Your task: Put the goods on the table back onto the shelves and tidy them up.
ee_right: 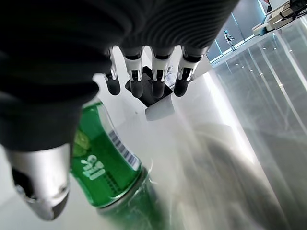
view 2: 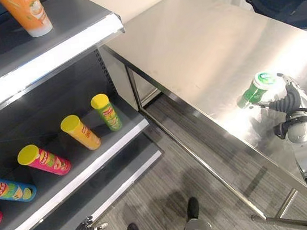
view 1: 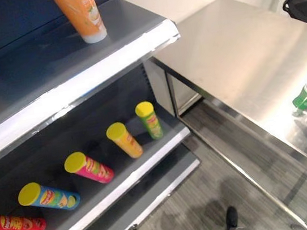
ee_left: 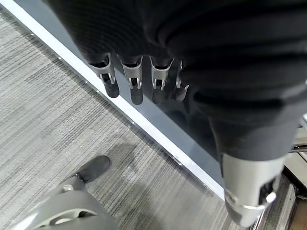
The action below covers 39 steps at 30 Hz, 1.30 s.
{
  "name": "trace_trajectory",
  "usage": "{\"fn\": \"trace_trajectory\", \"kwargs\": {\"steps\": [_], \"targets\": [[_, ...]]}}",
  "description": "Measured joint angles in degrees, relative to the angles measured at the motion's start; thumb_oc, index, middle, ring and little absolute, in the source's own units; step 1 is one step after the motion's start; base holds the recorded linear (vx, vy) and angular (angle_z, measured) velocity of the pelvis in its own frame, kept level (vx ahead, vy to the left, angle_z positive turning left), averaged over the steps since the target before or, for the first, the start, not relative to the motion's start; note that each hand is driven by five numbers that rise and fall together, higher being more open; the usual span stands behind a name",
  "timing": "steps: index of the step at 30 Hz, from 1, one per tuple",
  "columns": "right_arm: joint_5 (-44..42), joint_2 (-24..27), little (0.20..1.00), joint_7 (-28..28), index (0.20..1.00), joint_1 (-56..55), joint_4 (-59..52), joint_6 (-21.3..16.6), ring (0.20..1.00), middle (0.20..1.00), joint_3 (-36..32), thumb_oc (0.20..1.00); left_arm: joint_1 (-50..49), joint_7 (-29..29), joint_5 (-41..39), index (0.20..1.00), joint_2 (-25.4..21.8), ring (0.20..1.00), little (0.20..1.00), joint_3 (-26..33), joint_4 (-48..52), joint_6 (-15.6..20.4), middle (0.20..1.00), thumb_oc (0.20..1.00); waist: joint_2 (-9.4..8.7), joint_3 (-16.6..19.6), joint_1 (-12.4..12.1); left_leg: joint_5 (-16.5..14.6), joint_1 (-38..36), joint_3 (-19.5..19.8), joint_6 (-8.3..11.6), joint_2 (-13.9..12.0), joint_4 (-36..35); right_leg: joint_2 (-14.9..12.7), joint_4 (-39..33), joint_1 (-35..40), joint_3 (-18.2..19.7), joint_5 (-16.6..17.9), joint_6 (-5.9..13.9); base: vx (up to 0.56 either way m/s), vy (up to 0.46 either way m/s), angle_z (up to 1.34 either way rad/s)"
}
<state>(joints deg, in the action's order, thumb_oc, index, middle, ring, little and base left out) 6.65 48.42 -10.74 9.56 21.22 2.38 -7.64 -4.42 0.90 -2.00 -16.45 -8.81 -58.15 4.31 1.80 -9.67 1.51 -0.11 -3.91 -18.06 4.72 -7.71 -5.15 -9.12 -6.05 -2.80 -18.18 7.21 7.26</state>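
Mostly done: shelf (view 2: 69, 46) already lined with tubes (view 2: 80, 132). Left: one green can (view 2: 257, 90) near the tabletop's (view 2: 201, 45) front edge, right hand (view 2: 290, 100) beside it, fingers (ee_right: 156, 84) straight, seemingly ungripped. Left hand (ee_left: 139, 79) hanging relaxed, empty.

Shop: stocked shelves (view 1: 74, 80), tubes (view 1: 88, 167)

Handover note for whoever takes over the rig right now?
Right hand: open beside the green can on the steel table, not yet gripping.
Left hand: low by the shelf base, fingers relaxed, holding nothing.
Done: tubes stand in a row on the lower shelf; an orange bottle stands on the upper shelf.
Left: grasp the can, then shelve it.
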Motion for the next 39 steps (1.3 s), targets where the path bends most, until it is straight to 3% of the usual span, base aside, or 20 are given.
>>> {"fn": "trace_trajectory", "kwargs": {"steps": [20,21,22,23,39], "targets": [[0.12,0.00,1.000,-0.77,1.000,5.00,0.10,0.11,1.000,1.000,2.14,1.000,0.10,0.05,-0.02,1.000,0.00,1.000,1.000,0.03,-0.04,-0.03,1.000,1.000,1.72,-0.75,-0.30,0.16,0.63,2.16,-0.22,-0.05,0.23,-0.17,0.00,0.94,-2.13,0.22,-0.32,0.01,-0.012,0.05],[0.12,0.00,0.890,-0.84,0.890,5.11,0.10,0.11,0.890,0.890,2.26,0.890,0.13,0.06,-0.02,1.000,0.01,1.000,1.000,0.03,-0.03,-0.02,1.000,1.000,1.81,-0.74,-0.29,0.18,0.67,2.28,-0.22,-0.05,0.23,-0.17,0.00,0.95,-2.22,0.22,-0.32,0.01,-0.012,0.07],[0.12,0.00,0.398,-1.13,0.398,5.12,0.10,0.10,0.398,0.398,2.43,0.398,0.09,0.07,-0.03,1.000,0.01,1.000,1.000,0.03,-0.04,-0.02,1.000,1.000,1.90,-0.72,-0.33,0.21,0.72,2.52,-0.21,-0.06,0.23,-0.16,0.00,1.04,-2.44,0.19,-0.31,0.01,-0.014,0.06],[0.12,0.00,0.200,-1.38,0.200,5.18,0.10,0.10,0.200,0.200,2.46,0.200,0.05,0.07,-0.03,1.000,0.01,1.000,1.000,0.03,-0.04,-0.02,1.000,1.000,1.90,-0.72,-0.34,0.21,0.72,2.57,-0.21,-0.06,0.23,-0.15,0.00,1.07,-2.48,0.18,-0.31,0.01,-0.017,0.05],[0.03,0.02,0.200,-1.16,0.200,4.61,-2.40,-0.03,0.200,0.200,3.28,0.200,-0.38,0.11,-0.06,1.000,0.01,1.000,1.000,0.22,0.01,-0.06,1.000,1.000,1.89,-0.71,-0.26,0.35,0.06,3.27,-0.18,-0.05,0.23,-0.07,0.00,2.21,-3.27,0.10,-0.25,0.00,-0.006,0.02]]}}
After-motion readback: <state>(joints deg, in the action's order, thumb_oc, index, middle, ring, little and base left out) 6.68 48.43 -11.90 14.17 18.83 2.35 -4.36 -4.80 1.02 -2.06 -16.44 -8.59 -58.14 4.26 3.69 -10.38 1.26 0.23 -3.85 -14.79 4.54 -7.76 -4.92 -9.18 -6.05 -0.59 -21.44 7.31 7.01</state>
